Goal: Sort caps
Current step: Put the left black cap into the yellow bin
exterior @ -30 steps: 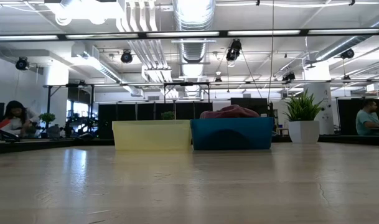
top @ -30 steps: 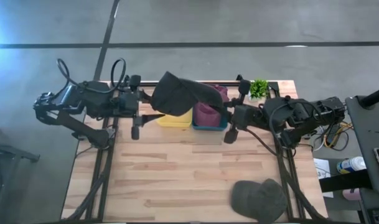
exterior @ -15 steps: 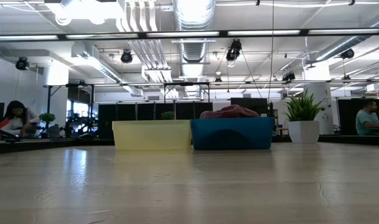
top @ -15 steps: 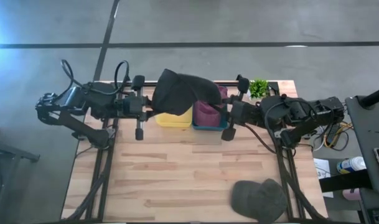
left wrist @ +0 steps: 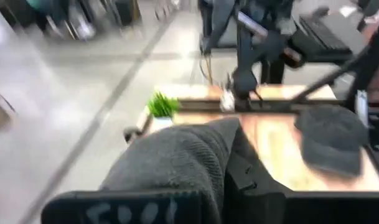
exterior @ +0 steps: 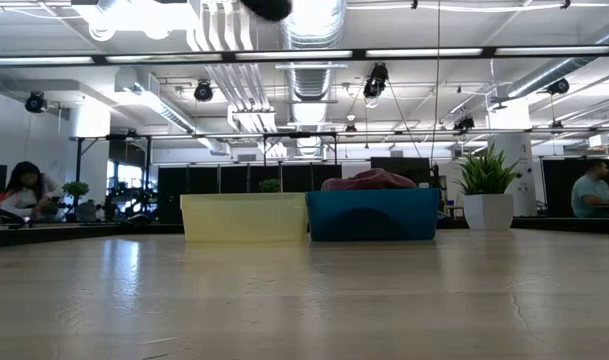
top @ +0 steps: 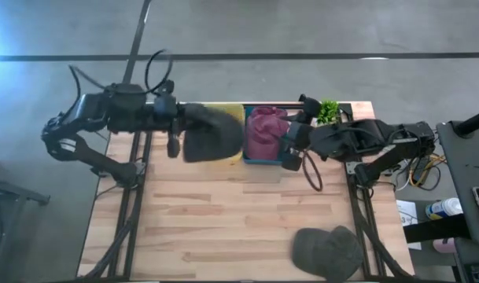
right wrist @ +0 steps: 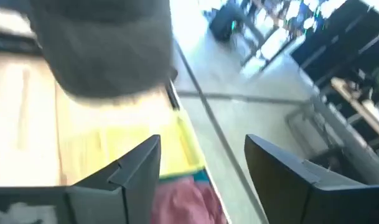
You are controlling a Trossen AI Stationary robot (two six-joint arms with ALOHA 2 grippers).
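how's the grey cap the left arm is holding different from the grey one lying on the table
The dark olive-grey fabric cap hangs in the air from the left pincer, above the yellow plastic bin at the table's far edge. The other olive-grey cap lies flat on the wooden table near its front right corner, touched by no pincer. The held one droops crumpled; the lying one keeps its domed shape. Both share colour and fabric.

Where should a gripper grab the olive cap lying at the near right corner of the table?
Probably the olive cap's soft crown, pinched from straight above: it lies flat on the wooden table, with open boards on its left for an approach. Its brim direction is unclear.
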